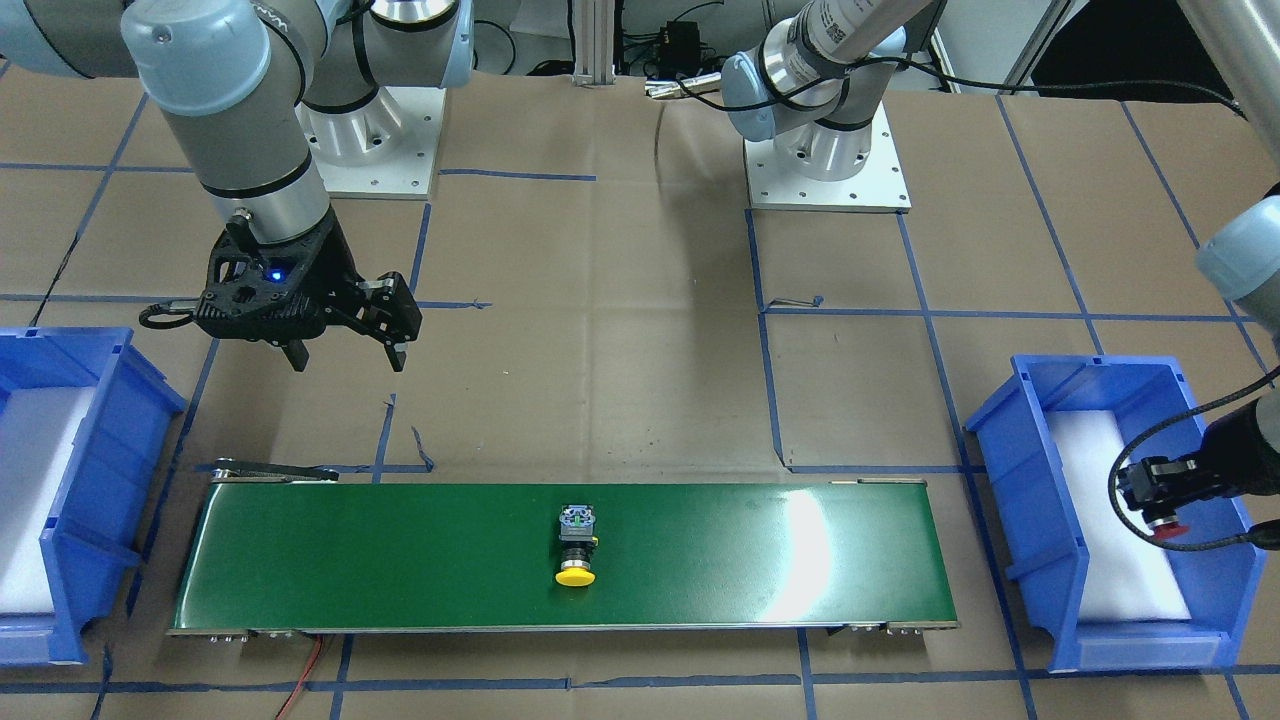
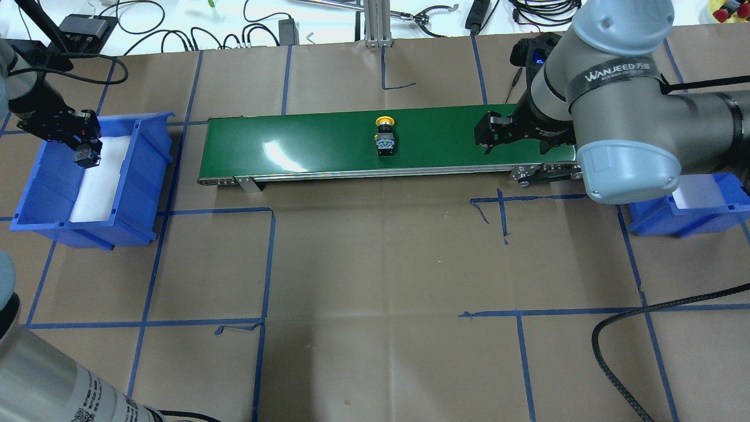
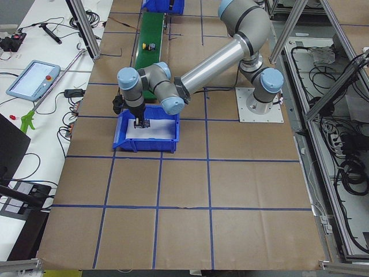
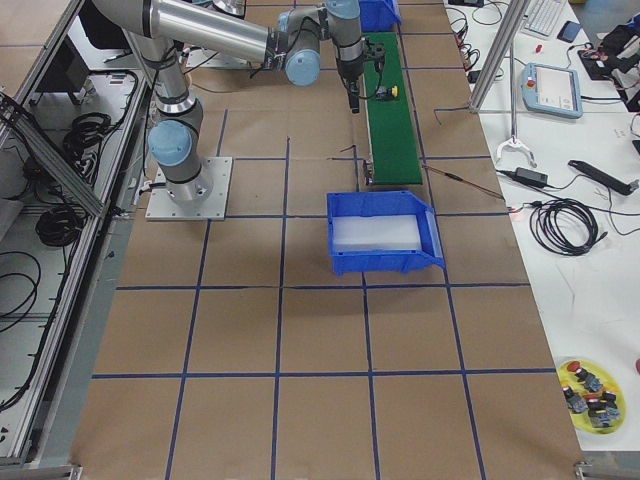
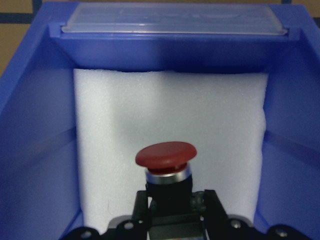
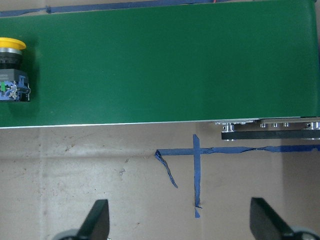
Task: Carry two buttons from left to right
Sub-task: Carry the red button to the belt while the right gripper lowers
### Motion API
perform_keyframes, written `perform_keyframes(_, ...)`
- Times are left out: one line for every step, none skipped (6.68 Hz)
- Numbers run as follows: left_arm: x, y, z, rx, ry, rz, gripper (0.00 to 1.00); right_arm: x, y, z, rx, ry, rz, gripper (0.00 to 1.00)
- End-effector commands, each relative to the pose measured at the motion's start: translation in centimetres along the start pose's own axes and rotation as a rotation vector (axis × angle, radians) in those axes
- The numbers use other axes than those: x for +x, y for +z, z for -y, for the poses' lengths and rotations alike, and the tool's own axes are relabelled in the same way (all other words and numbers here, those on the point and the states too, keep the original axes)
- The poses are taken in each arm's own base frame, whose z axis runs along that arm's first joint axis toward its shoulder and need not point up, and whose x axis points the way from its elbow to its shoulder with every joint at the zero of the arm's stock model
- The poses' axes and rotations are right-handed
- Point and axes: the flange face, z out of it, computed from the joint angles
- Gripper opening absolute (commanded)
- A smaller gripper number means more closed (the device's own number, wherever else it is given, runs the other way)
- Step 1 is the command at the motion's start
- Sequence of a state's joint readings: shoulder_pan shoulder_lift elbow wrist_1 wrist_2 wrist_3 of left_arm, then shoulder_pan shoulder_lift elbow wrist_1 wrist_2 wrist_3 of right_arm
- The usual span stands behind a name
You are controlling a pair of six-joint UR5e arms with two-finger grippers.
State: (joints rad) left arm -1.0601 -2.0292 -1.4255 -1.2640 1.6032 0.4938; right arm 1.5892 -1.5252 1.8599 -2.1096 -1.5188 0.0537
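1. Over at the left end of the table, the left gripper (image 1: 1158, 508) is inside the rim of a blue bin (image 1: 1030, 480), above the white foam pad (image 5: 200, 115) that lines it.
2. Its fingers are clamped narrow on the black body of the red button (image 5: 166, 155). In the wrist view the red cap points to 12 o'clock, out past the fingertips. Whether the button touches the foam, I cannot tell.
3. Now the green belt (image 2: 304, 146): the yellow button (image 2: 385, 136) lies on its side about halfway along. From overhead its yellow cap is at 12 o'clock and its grey block at 6 o'clock. Nothing is touching it.
4. Seen from overhead, the bin with the red button sits at 9 o'clock from the belt, just past that end.
5. The right gripper (image 1: 348, 362) hangs in the air above the brown paper beside the belt's other end, on the robot's side of it. Its fingers are spread wide with nothing between them.
6. In the right wrist view the yellow button is at about 10 o'clock, well apart from those fingers.
7. A second blue bin (image 1: 90, 480) with foam sits beyond the belt's right end.
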Motion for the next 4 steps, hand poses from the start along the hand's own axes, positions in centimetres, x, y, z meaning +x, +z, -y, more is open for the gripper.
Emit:
perform_keyframes(0.8,-8.7,-2.8,-0.037,0.001,0.032,0.00,-0.5,0.6,1.1,0.035,-0.003,0.052,1.00)
perform_keyframes(1.2,-11.9,-3.4,-0.052,-0.006,0.026,0.00,-1.0,2.0,2.1,0.013,-0.004,0.114,1.00)
perform_keyframes(2.3,-12.8,-3.0,-0.048,0.002,0.022,0.00,-0.9,2.4,2.7,0.010,-0.006,0.102,1.00)
perform_keyframes(4.3,-12.9,-2.4,-0.040,0.029,0.020,0.00,-1.0,4.3,3.2,-0.021,0.000,0.109,1.00)
